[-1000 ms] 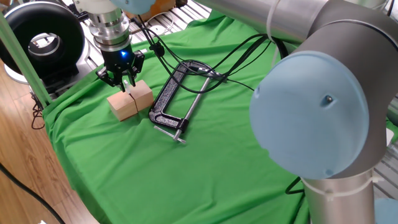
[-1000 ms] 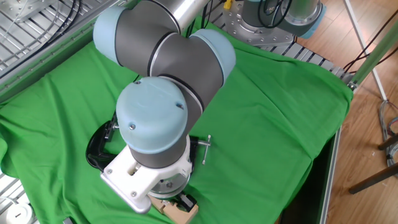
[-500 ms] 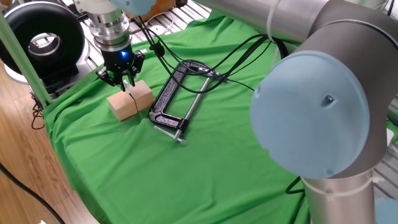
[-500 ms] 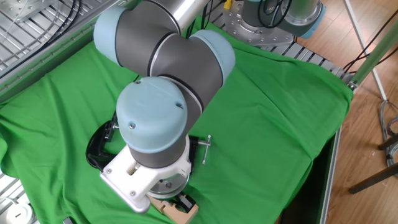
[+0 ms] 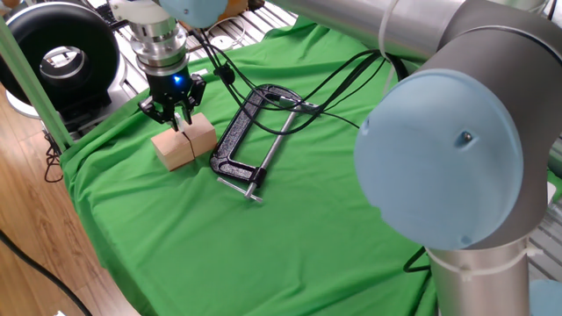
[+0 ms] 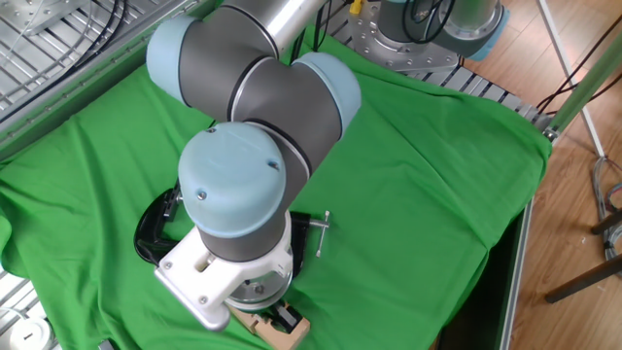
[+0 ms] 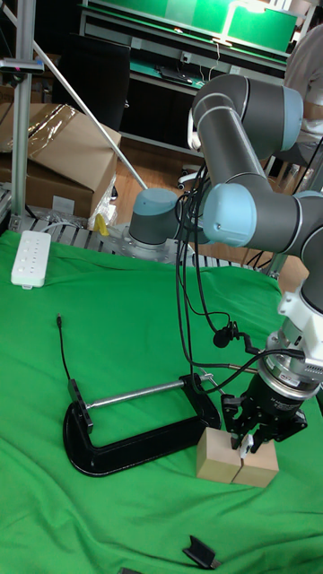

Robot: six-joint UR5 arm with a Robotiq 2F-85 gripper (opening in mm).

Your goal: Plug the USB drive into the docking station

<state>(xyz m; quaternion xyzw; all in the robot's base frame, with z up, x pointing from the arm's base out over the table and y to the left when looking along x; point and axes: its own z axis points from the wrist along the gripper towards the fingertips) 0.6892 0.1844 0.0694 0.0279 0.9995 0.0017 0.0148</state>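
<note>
My gripper (image 5: 178, 120) (image 7: 245, 442) hangs fingers-down right over the seam between two wooden blocks (image 5: 184, 142) (image 7: 236, 462) pushed together on the green cloth. Its fingers stand close together, and a small whitish sliver, the USB drive (image 7: 244, 441), shows pinched between the tips, just above the seam. The docking station's body is hidden; I only see a dark slit between the blocks. A thin black cable (image 7: 63, 354) with a small plug lies on the cloth at the left. In the other fixed view the arm's wrist covers the gripper.
A big black C-clamp (image 5: 250, 140) (image 7: 135, 430) lies beside the blocks. A white power strip (image 7: 29, 258) sits at the far left edge. A small black piece (image 7: 199, 552) lies near the front. The arm's black cables (image 5: 299, 105) trail over the clamp.
The gripper has shifted very slightly sideways over the blocks, with its fingers still close together. Blocks and clamp have not moved.
</note>
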